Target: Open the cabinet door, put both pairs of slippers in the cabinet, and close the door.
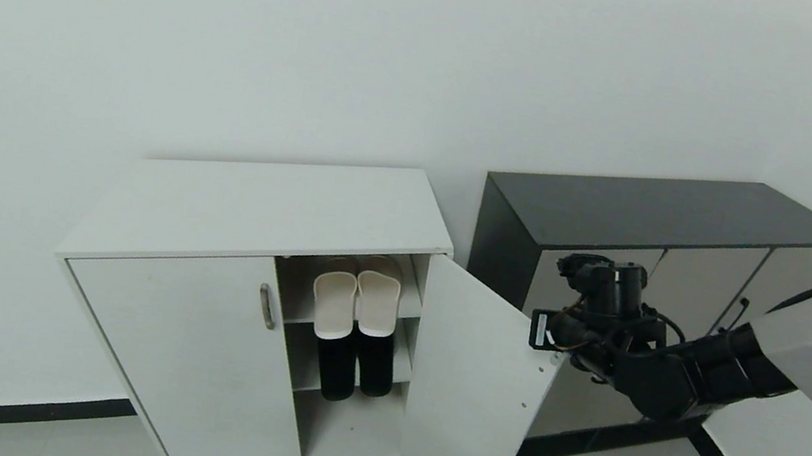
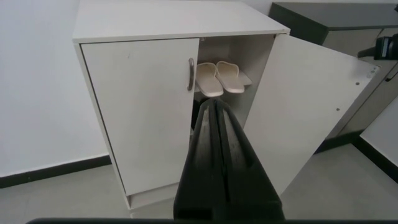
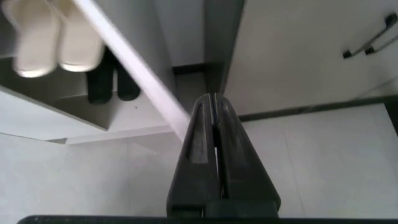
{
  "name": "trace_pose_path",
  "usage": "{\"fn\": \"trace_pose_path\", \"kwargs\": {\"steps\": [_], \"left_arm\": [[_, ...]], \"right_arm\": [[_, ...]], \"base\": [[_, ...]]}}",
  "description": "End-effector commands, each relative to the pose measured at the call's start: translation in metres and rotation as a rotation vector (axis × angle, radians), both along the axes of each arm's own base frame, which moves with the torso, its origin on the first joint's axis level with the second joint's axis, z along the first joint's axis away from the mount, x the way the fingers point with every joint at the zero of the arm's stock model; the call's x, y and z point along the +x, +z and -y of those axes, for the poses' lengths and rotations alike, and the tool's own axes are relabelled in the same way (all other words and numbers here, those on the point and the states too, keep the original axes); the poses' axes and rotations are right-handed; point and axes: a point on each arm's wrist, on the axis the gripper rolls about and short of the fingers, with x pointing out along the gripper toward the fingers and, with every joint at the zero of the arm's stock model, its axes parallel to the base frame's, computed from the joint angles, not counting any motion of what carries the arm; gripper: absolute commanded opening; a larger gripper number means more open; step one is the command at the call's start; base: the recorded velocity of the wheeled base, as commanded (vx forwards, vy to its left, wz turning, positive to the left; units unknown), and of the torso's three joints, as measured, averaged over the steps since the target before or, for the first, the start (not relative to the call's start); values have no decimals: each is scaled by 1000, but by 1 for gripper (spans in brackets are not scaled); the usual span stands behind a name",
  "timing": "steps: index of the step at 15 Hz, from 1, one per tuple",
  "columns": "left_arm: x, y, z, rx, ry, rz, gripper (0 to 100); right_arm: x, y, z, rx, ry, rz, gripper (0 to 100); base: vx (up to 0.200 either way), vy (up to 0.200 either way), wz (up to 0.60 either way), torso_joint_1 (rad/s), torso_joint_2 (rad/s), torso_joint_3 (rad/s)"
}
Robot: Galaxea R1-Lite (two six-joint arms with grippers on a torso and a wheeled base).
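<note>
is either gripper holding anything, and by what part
Nothing: left gripper and right gripper are both shut empty, the right one beside the edge of the open cabinet door.

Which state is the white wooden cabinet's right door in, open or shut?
Open. The right door stands swung outward, exposing a pair of cream slippers above a pair of black slippers inside.
</note>
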Motion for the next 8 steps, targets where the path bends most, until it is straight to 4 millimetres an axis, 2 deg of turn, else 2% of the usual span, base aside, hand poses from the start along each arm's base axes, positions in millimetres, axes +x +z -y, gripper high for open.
{"fn": "trace_pose_path", "kwargs": {"steps": [1, 4, 5, 7, 8], "left_arm": [[0, 0, 0, 0, 1, 0, 0], [0, 0, 0, 0, 1, 0, 0], [0, 0, 0, 0, 1, -1, 0], [0, 0, 0, 0, 1, -1, 0], [0, 0, 0, 0, -1, 0, 0]], "right_arm": [[5, -12, 1, -9, -6, -21, 0], [-4, -9, -3, -9, 10, -26, 0], [-21, -3, -15, 1, 48, -32, 0], [-39, 3, -29, 16, 90, -33, 0], [-63, 7, -45, 20, 152, -43, 0]], "base": [[0, 0, 0, 0, 0, 0], [0, 0, 0, 0, 0, 0], [0, 0, 0, 0, 0, 0], [0, 0, 0, 0, 0, 0], [0, 0, 0, 0, 0, 0]]}}
